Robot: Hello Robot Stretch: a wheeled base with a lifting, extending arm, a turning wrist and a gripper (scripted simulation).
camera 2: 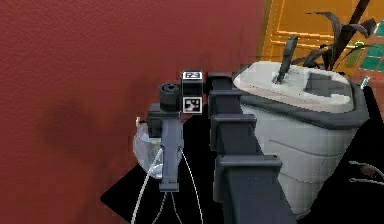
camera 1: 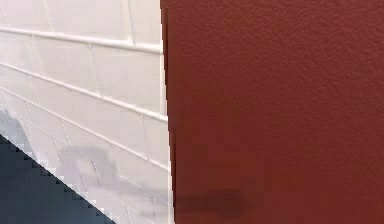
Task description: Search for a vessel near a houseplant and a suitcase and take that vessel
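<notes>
Gripper fingers are seen at the far end of the arm, with a pale, glassy rounded thing right at them. It is judged to be the vessel. Whether anything is held cannot be told. Close beside the gripper a grey suitcase is set, with a houseplant beyond it. The search is judged complete; the take is not confirmed. The vessel's outline is partly covered by the gripper, and the houseplant is cut off at the picture's edge.
</notes>
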